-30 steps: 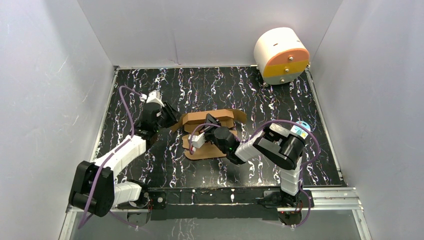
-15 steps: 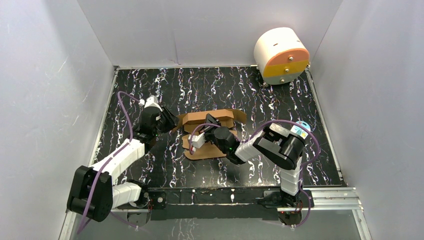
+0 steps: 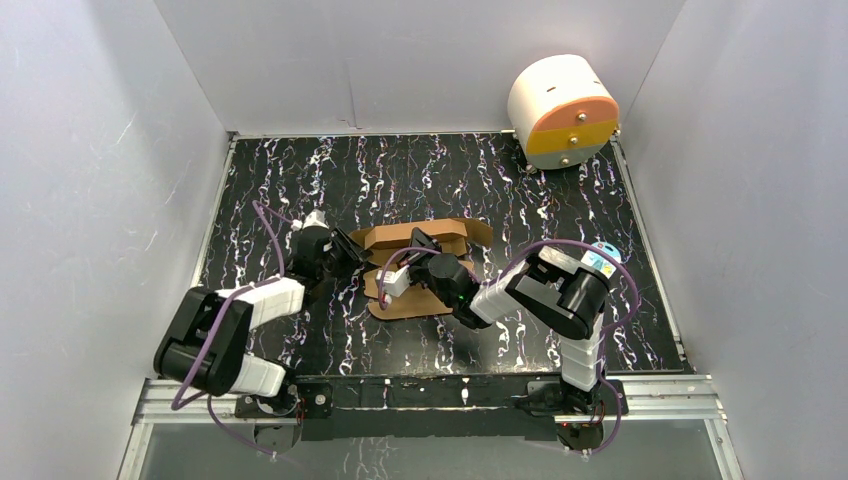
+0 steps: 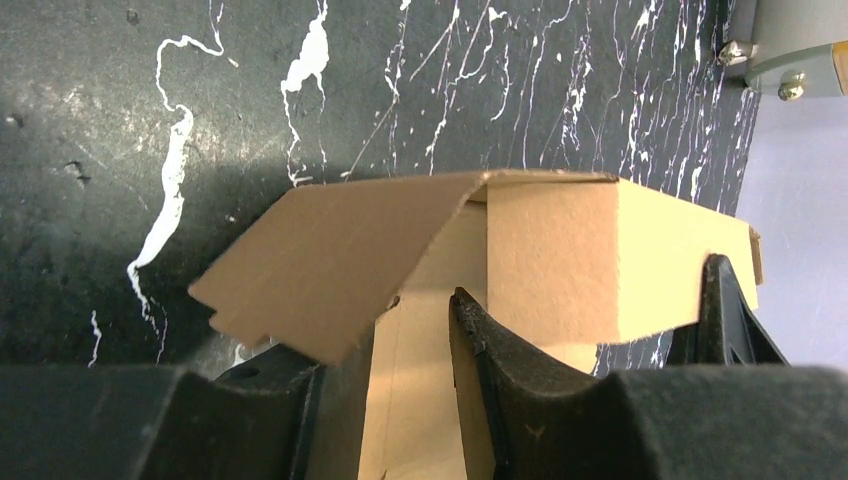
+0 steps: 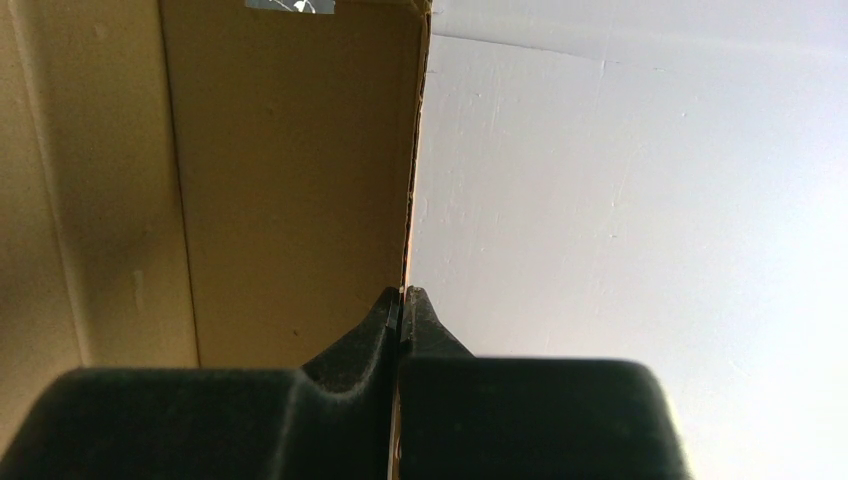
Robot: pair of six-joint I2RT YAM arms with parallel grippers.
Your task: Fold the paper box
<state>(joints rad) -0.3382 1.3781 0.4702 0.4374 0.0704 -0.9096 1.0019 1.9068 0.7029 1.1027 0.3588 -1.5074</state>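
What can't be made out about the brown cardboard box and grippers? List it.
1. Top view: the right gripper covers the middle of the brown corrugated cardboard box.
2. Right wrist view: the frame cuts off the box beyond the pinched edge.
3. Left wrist view: the left gripper straddles a panel; its own tips hide any contact.

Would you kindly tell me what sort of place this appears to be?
Probably a robotics lab test cell: plain white walls enclose a black marbled tabletop, and the left arm and right arm are mounted on a metal rail.
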